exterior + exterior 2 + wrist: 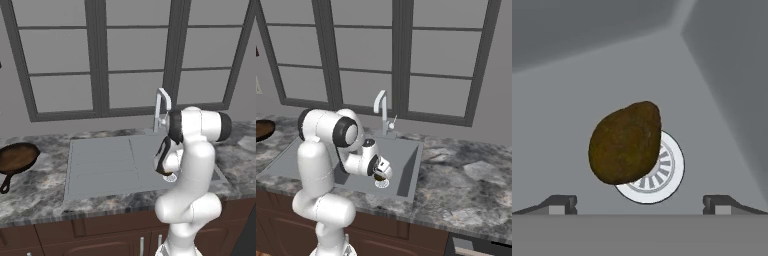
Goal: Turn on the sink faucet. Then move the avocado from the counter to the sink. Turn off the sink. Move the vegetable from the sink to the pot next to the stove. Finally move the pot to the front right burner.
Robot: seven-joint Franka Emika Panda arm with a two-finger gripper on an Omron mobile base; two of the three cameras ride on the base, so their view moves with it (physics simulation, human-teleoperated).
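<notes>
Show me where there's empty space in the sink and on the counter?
The grey sink basin is bare left of the round white drain, where the brown avocado and open fingers crowd. The marble counter right of the sink is free; the brown skillet takes the left end.

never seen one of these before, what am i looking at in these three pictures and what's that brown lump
It is a simulated kitchen with a white robot arm standing at a counter. Two pictures come from cameras on its base, behind it to the left and to the right. The third comes from a camera on its hand, looking down into the sink.

The brown lump is an avocado lying in the sink, partly covering the round drain. The claw is above it with its fingertips wide apart, so nothing is held.

Behind the sink stands the faucet; I see no water running. A dark pan sits on the stone counter at the left.
</notes>
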